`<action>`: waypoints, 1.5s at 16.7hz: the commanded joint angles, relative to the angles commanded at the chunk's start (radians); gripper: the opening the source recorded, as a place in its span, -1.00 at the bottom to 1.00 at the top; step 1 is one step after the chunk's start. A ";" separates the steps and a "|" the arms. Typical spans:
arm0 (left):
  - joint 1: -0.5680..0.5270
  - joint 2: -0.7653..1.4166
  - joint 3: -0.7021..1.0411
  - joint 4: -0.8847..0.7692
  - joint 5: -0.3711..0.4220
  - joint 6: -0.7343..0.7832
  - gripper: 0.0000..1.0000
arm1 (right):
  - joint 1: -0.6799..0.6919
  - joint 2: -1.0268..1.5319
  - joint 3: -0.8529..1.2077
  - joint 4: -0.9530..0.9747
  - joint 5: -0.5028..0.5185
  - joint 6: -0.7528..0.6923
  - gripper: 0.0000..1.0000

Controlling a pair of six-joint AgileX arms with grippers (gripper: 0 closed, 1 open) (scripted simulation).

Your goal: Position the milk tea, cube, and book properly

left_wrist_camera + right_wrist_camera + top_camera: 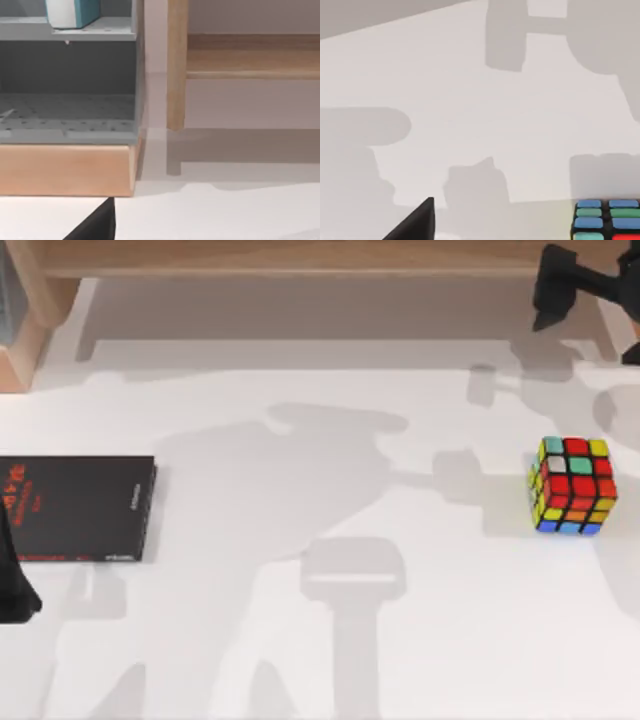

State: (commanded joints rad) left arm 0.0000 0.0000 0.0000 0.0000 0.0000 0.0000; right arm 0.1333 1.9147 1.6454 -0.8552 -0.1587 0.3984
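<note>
left gripper [15,595] low at table's left edge, right gripper [556,285] up at far right; can't tell finger state on either.
black book [75,508] flat at left, cube [572,486] on table [320,640] right side, white-and-teal milk tea carton on grey shelf [67,35] behind.

Bright, even light over white table [300,660]. Soft grey arm shadows spread across centre; small multicoloured puzzle cube [572,486] casts shadow toward table's left. No glare; slightly soft focus throughout.
</note>
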 joint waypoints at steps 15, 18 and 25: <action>0.000 0.000 0.000 0.000 0.000 0.000 1.00 | 0.063 0.155 0.087 -0.380 0.160 -0.108 1.00; 0.000 0.000 0.000 0.000 0.000 0.000 1.00 | 0.065 0.173 0.016 -0.286 0.160 -0.107 1.00; 0.000 0.000 0.000 0.000 0.000 0.000 1.00 | 0.067 0.198 -0.067 -0.181 0.161 -0.104 1.00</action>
State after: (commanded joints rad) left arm 0.0000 0.0000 0.0000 0.0000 0.0000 0.0000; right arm 0.2004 2.1130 1.5786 -1.0365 0.0020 0.2941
